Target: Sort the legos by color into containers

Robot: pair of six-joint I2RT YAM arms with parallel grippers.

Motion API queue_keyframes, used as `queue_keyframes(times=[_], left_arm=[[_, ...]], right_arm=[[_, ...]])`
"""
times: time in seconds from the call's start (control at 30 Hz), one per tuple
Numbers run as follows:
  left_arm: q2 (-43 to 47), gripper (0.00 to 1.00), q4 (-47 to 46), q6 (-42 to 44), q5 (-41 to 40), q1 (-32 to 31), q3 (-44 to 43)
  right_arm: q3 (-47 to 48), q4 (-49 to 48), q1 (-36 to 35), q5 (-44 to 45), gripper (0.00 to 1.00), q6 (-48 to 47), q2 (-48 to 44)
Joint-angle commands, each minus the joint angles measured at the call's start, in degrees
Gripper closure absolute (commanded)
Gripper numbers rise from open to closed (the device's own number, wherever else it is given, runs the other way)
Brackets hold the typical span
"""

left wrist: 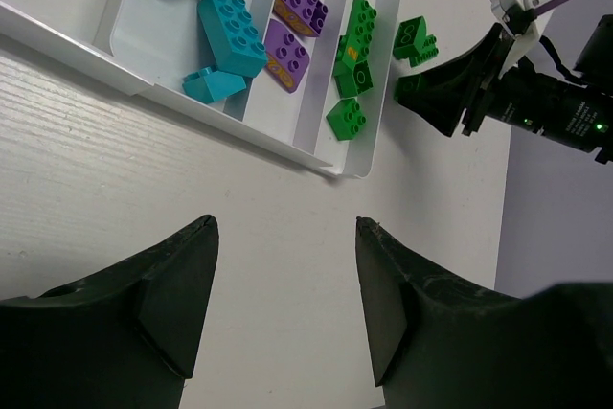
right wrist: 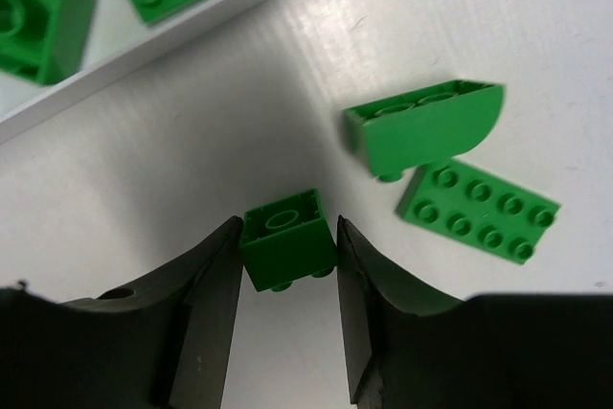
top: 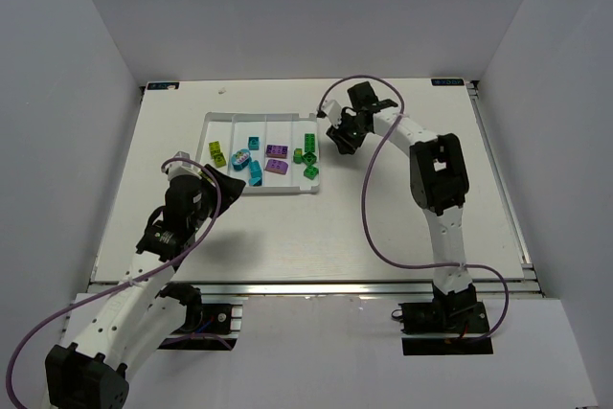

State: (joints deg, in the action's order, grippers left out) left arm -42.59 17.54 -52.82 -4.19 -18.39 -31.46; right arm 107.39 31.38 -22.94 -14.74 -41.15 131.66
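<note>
Left pincer (left wrist: 285, 227) hangs with jaws apart; the outstretched right pincer (right wrist: 287, 225) clasps a small green brick (right wrist: 287, 246).

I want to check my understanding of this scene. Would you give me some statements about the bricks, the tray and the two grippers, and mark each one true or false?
1. The fingers of the right gripper stand on both sides of a small green brick. True.
2. The left gripper holds a teal brick. False: its fingers are open with nothing between them.
3. Every green brick is already in the tray. False: a curved green brick and a flat green plate lie on the table outside it, near the small one.
4. In the tray, the purple bricks lie in the compartment between the teal bricks and the green bricks. True.
</note>
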Motion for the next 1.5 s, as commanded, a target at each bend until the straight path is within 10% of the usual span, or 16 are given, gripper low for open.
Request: queue_keyframes(times=[0.0,0.63,0.93,1.27,1.47], left_arm=[[0.22,0.31,-1.19,0.08,0.32,-0.15,0.26],[-0.13,0.31,-2.6,0.0,1.37,-0.15,0.44],[0.4,0.31,-1.46,0.26,0.85,-0.24,0.09],[0.66,0.31,-0.75,0.44,0.5,-0.24,-0.18],[0.67,0.31,-1.37,0.26,0.67,-0.24,0.26]], right_arm=[[-1.83,-0.18,0.35,-4.49,0.9,0.27,-7.02],[12.83,0.36,-4.66,-20.85,0.92,12.58,-2.3],[15.48,-6.32,-5.89,-17.96,0.71,13.9,2.64],[17.06,-8.96,-6.07,-15.23,0.27,13.81,4.84],[13.73,-10.63,-4.84,-11.55,0.33,16.95,0.36]])
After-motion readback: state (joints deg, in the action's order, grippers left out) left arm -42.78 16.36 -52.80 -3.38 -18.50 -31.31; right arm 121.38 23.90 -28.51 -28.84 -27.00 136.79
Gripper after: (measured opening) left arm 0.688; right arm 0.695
